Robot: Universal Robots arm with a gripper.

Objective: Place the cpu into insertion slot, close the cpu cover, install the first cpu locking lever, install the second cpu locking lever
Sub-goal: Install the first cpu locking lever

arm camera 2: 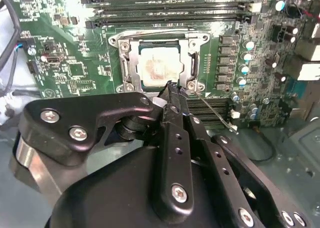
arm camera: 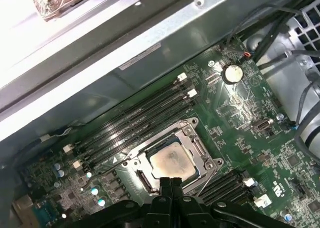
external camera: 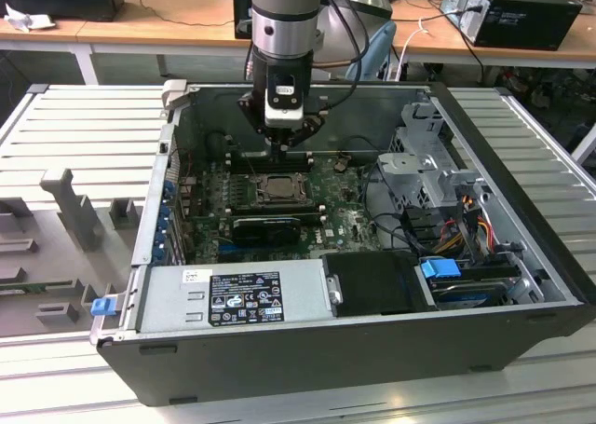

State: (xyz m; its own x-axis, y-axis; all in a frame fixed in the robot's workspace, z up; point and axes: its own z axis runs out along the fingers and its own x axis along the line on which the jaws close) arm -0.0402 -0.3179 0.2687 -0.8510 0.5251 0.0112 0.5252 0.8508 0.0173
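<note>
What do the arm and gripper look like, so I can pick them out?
The arm is a silver-grey cylinder ending in a black wrist band, with black cables alongside. Below it sits a pale block with a small label. The gripper is matte black: jointed link fingers fastened with silver screws, tapering to narrow tips.

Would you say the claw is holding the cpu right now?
No, the cpu lies in the insertion slot, with the shut claw at its edge.

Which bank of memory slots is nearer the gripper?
The bank partly hidden by the gripper; the other bank lies beyond the cpu, farther off.
</note>
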